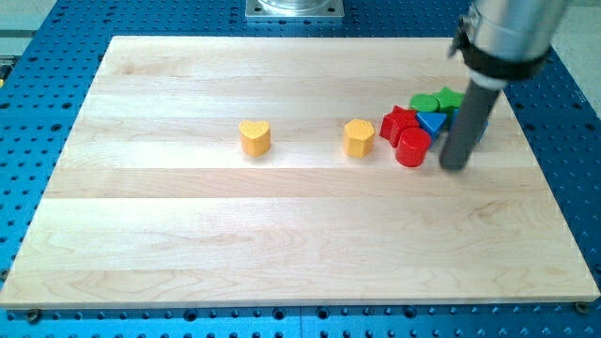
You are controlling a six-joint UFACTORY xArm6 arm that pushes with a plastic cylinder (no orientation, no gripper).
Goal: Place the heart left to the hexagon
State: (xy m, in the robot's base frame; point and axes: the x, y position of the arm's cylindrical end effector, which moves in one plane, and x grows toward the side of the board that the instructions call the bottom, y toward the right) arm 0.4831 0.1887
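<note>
A yellow heart (254,137) lies on the wooden board (188,235), left of centre. A yellow hexagon (358,137) lies to its right, with a wide gap between them. My tip (455,166) touches the board at the right, just right of a red cylinder (411,148) and well right of the hexagon. The rod hides part of the blocks behind it.
A cluster sits right of the hexagon: a red star-like block (398,122), a blue triangle (431,121), two green blocks (438,100) and a blue block (480,131) partly hidden by the rod. The board's right edge is close by.
</note>
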